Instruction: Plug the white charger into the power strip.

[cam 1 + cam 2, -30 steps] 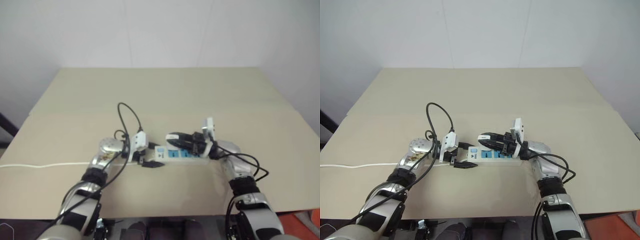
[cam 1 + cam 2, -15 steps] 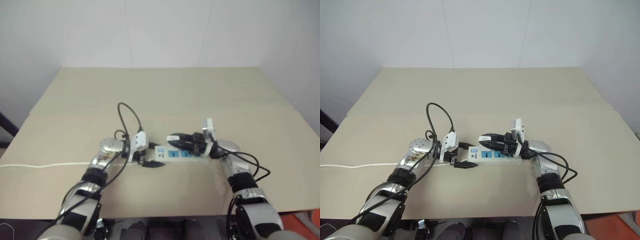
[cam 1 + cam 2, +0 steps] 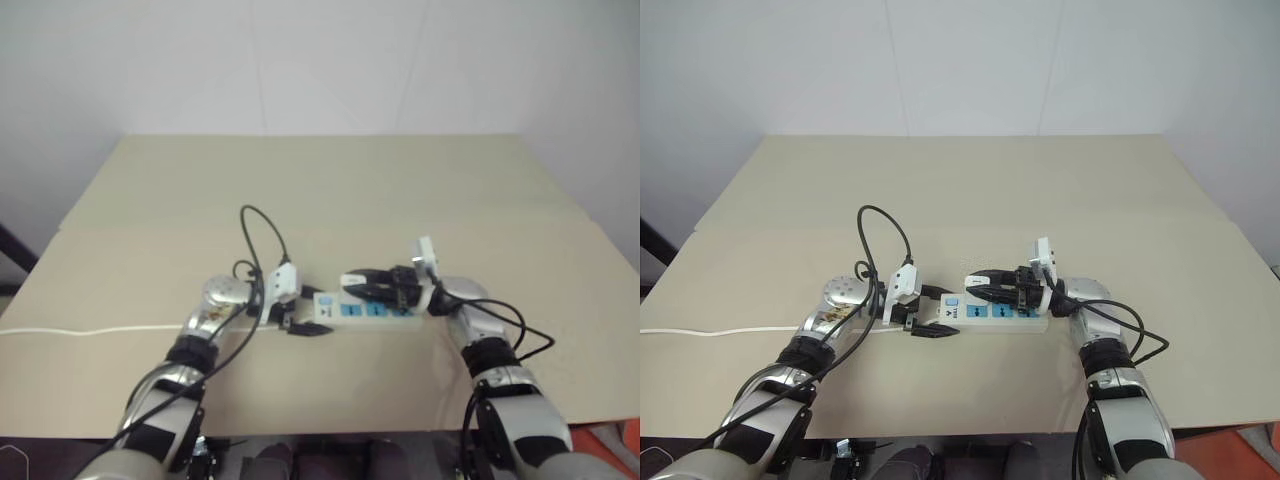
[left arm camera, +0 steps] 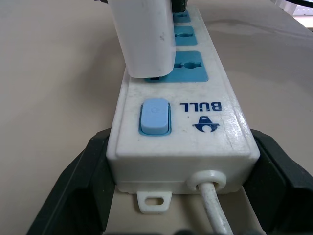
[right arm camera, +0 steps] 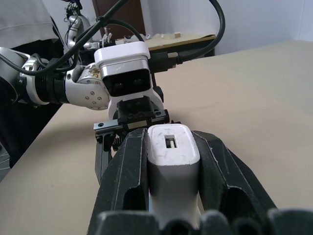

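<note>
The power strip (image 4: 195,132) lies on the table in front of me, with its blue switch end toward my left gripper (image 3: 940,312), which is shut on that end. My right gripper (image 3: 970,286) comes in from the other side, shut on the white charger (image 5: 168,152). In the left wrist view the charger (image 4: 144,39) stands upright right over the socket panel nearest the switch. A thin dark gap shows under its base, and its prongs are hidden. The other blue socket panels (image 4: 188,34) lie behind it.
The strip's thin white cord (image 3: 720,330) runs off the left edge of the beige table (image 3: 990,190). A black cable (image 3: 885,225) loops up from my left wrist. A plain wall stands behind the table's far edge.
My right forearm and its gripper have barely moved, keeping the charger over the strip. The left gripper holds the switch end as before.
</note>
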Robot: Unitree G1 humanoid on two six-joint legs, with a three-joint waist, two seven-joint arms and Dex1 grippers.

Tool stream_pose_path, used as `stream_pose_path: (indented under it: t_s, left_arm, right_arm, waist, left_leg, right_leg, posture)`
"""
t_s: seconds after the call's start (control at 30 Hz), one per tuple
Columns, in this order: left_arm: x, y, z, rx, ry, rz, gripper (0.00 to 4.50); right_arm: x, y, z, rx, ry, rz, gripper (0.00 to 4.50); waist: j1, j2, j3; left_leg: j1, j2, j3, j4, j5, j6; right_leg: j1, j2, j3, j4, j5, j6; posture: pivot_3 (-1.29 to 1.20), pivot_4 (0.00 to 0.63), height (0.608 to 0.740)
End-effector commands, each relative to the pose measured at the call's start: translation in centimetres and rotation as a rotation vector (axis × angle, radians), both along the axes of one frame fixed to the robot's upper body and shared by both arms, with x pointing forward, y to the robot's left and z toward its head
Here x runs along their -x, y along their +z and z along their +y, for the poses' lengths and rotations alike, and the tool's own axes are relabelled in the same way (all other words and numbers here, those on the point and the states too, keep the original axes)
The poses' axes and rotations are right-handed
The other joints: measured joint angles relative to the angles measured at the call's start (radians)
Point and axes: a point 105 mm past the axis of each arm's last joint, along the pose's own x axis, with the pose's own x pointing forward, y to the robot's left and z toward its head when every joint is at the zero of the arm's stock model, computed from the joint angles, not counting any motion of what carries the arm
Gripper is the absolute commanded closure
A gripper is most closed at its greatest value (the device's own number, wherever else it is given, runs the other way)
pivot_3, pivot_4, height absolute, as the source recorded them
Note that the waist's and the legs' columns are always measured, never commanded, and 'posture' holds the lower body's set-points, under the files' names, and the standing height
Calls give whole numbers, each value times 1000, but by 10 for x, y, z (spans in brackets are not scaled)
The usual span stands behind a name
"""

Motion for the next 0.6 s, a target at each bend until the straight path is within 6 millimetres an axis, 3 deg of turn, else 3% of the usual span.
stream_pose_path:
  t_s: [0.03,0.6]
  left_arm:
    - [-2,8,5,-8,6,-33,1224]
    - [-1,7,6,-11,1,-34,1224]
  right_arm:
    - [1,-12,-13,57,-36,-2,3384]
    - [6,-46,-5,156,-3,88,3384]
  waist:
    - [0,0,0]
    - [-5,0,0]
  left_leg:
    - [0,0,0,0,0,0]
    - [7,1,0,-2,0,0]
  right_leg:
    - [0,0,0,0,0,0]
    - [6,0,0,-1,0,0]
  posture:
    - [0,150,740]
    - [0,150,740]
